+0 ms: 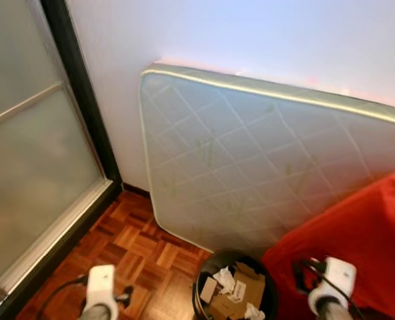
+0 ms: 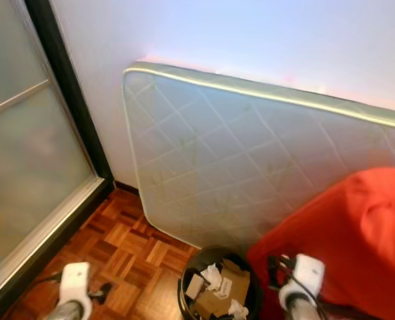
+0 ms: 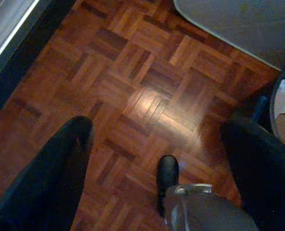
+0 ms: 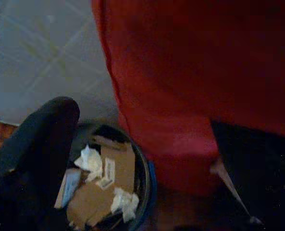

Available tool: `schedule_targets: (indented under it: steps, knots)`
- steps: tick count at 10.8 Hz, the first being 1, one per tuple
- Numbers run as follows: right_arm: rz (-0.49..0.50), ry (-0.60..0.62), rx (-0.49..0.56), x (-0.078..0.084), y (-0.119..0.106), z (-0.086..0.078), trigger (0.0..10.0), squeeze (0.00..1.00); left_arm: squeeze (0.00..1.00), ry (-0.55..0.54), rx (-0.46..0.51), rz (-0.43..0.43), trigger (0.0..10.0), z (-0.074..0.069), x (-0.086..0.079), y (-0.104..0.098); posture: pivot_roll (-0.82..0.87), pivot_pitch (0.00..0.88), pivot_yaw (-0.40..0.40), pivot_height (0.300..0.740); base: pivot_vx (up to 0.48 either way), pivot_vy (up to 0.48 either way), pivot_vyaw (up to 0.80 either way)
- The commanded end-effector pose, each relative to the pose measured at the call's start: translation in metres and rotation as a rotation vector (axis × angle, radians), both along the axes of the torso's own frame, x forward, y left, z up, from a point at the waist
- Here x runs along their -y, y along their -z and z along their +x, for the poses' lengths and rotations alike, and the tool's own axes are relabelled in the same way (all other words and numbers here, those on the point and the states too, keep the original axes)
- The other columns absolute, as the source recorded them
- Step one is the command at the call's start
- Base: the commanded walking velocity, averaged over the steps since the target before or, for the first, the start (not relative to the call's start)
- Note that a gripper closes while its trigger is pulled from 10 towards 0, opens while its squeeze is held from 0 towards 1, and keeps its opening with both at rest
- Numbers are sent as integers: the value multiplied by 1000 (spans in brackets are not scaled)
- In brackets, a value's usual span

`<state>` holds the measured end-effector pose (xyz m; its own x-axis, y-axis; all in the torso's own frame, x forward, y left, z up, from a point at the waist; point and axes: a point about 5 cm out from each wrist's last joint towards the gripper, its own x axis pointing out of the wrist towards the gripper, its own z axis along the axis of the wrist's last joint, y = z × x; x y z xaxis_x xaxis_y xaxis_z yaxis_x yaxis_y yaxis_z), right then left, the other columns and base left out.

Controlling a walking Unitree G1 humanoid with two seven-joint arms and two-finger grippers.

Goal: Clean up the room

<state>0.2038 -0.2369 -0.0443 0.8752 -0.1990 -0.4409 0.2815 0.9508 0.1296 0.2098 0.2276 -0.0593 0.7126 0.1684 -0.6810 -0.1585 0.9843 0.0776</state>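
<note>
A black waste bin (image 1: 232, 254) stands on the parquet at the foot of the mattress, holding flat cardboard (image 1: 245, 288) and crumpled white paper (image 1: 224, 278). My left arm (image 1: 100, 291) hangs to the bin's left and my right arm (image 1: 332, 280) to its right, before the red cloth. In the left wrist view, my left gripper (image 3: 156, 126) is open over bare floor with nothing between its fingers. The right wrist view has my right gripper (image 4: 140, 118) open too, above the bin's rim (image 4: 147, 179) and the red cloth (image 4: 190, 72).
A pale quilted mattress (image 1: 264, 153) leans on its side against the white wall. A frosted sliding door (image 1: 30, 153) with a dark frame closes the left side. A bulky red-covered thing (image 1: 364, 233) stands right of the bin. Open parquet (image 1: 137, 247) lies between door and bin.
</note>
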Motion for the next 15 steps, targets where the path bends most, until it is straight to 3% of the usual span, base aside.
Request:
schedule_targets:
  steps: [1, 3, 4, 5, 7, 9, 10, 12, 15]
  knots:
    - [-46, 38, 90, 21, -10, -9, 10000, 0, 0, -10, -3, 11, 10000, -4, -5, 1, 161, 1, -51, 740, 0, 0, 0]
    - [-118, 100, 133, 47, -13, -48, 10000, 0, 0, -10, -7, 20, 10000, -7, -9, 1, 155, 14, -54, 740, 0, 0, 0]
    - [-122, 96, 158, 50, -16, -61, 10000, 0, 0, -11, -7, 21, 10000, -8, -9, 2, 153, 19, -67, 740, 0, 0, 0]
    - [-117, 116, 184, 53, -19, -66, 10000, 0, 0, -14, -1, 19, 10000, -8, -8, 2, 154, 24, -80, 740, 0, 0, 0]
    - [-123, 127, 84, 55, -7, -75, 10000, 0, 0, -20, 8, 10, 10000, -8, -4, 2, 170, 25, -86, 740, 0, 0, 0]
    - [-28, 188, -91, 50, 14, -76, 10000, 0, 0, -18, -3, 6, 10000, -10, -3, 4, 146, 30, -66, 740, 0, 0, 0]
    - [17, 92, -267, 34, 30, -74, 10000, 0, 0, -12, -19, 0, 10000, -13, 1, 7, 162, 35, -45, 740, 0, 0, 0]
    - [31, 97, -407, 28, 40, -77, 10000, 0, 0, -19, -30, 2, 10000, -15, -1, 8, 168, 38, -30, 740, 0, 0, 0]
    - [46, -74, -443, -3, 42, -54, 10000, 0, 0, -14, -44, 7, 10000, -18, 1, 10, 165, 33, -36, 740, 0, 0, 0]
